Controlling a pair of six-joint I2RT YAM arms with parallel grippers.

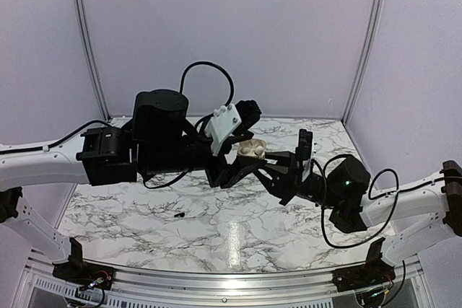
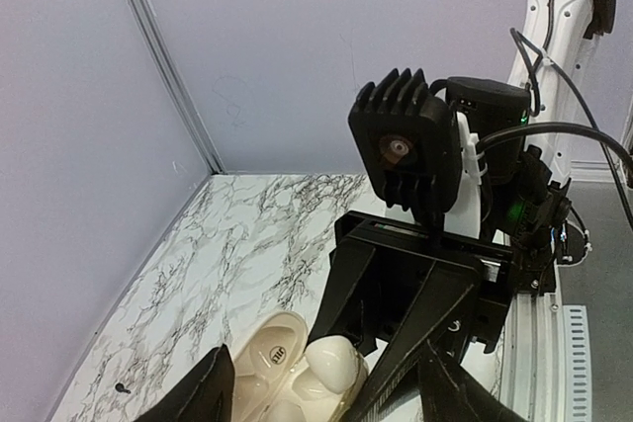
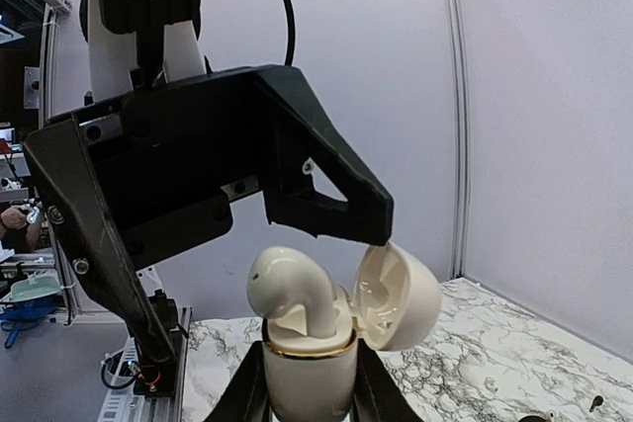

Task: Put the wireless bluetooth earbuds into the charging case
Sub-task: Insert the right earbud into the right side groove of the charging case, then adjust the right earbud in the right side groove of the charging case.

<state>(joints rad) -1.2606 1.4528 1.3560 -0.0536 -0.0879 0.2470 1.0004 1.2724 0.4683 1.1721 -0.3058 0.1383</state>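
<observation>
The charging case (image 1: 251,149) hangs above the middle of the tabletop (image 1: 144,203). A small black object lies on the tabletop, nearer and left of it.

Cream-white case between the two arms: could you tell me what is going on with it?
The right end effector is shut on the small cream-white pebble-shaped charging case, holding it above the marble table with its hinged lid open. The left end effector hangs just over it, jaws apart. A pale rounded piece stands up out of the case, and a tiny black stub lies on the table.
</observation>
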